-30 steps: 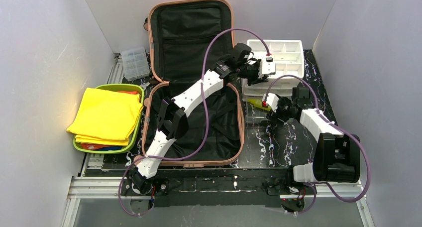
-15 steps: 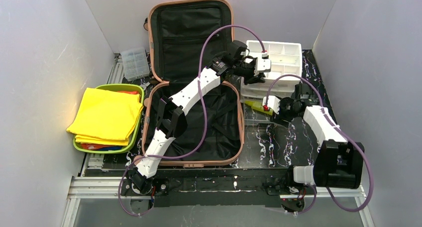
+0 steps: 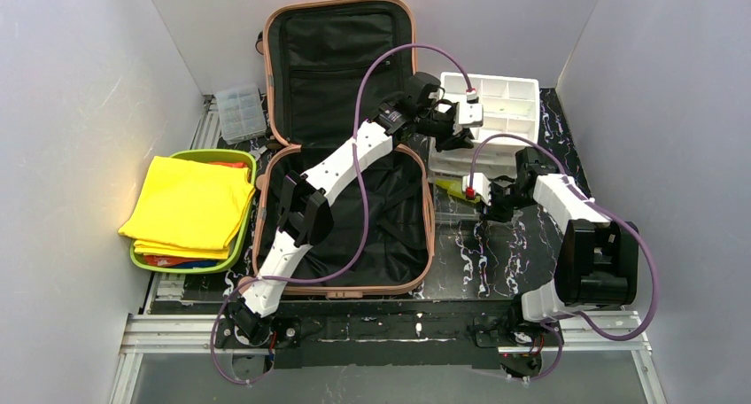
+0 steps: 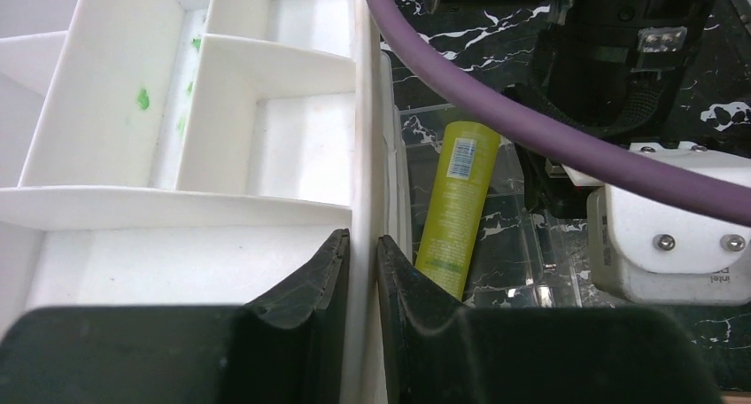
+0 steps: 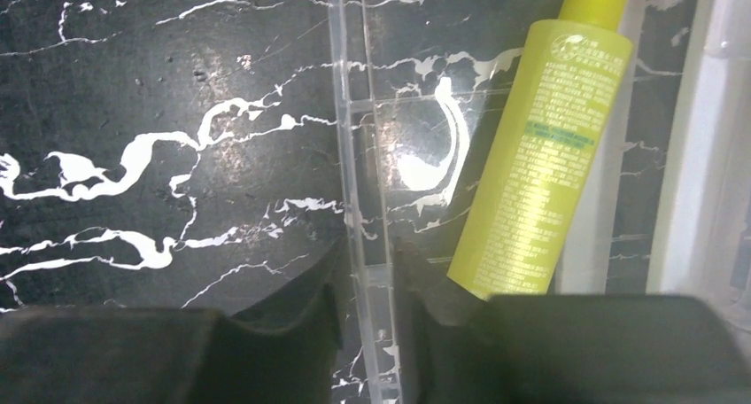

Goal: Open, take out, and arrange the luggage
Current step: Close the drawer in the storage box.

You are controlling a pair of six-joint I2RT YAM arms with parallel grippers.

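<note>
The luggage, a salmon-pink suitcase with black lining, lies open in the middle of the table. My left arm reaches across its lower half to the white drawer organizer. The left gripper is shut on that organizer's side wall. Just in front of the organizer stands a clear plastic box with a yellow-green tube lying in it. My right gripper is closed on the box's thin clear wall, one finger on each side.
A lime-green tray holding folded yellow cloth sits left of the suitcase. A small clear compartment case lies at the back left. Grey walls close in on both sides. The table is black marble pattern.
The left gripper stayed nearly in place, still holding the organizer. The right gripper shifted toward me onto the clear box's wall and its jaws narrowed around it.
</note>
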